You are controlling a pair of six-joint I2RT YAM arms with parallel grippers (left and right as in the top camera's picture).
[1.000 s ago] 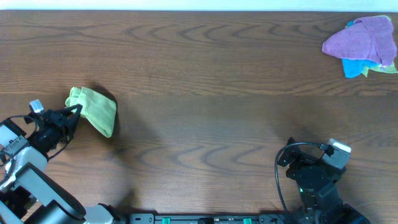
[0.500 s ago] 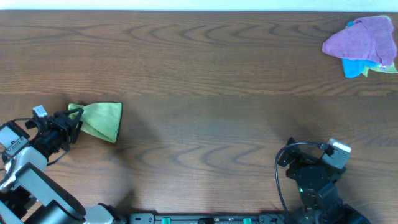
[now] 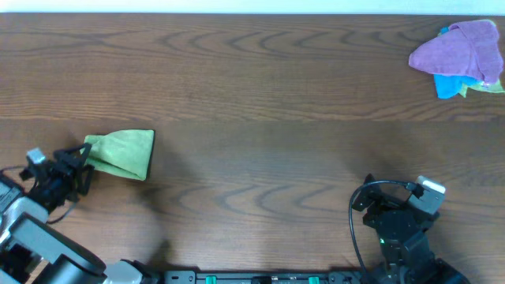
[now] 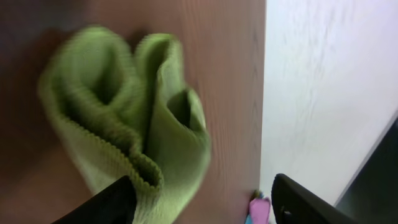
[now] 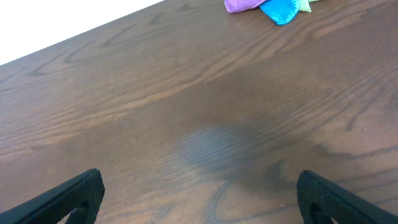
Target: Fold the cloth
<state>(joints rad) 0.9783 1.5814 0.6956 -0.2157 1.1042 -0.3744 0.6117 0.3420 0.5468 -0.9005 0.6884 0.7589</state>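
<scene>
A dark wood-grain table [image 3: 260,95] borders a plain white surface [image 4: 323,93] beyond.

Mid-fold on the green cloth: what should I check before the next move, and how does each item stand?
1. Left gripper open: ok, fingers wide apart.
2. Left fingers off the cloth: cannot tell; the cloth lies between them, close to one finger.
3. Cloth lying flat: not ok; the left wrist view shows it bunched in raised folds.
4. Right gripper open and empty: ok.
5. Right arm away from the cloth: ok; it sits at the near right edge.
6. Pile out of the way: ok; it lies in the far right corner.
</scene>
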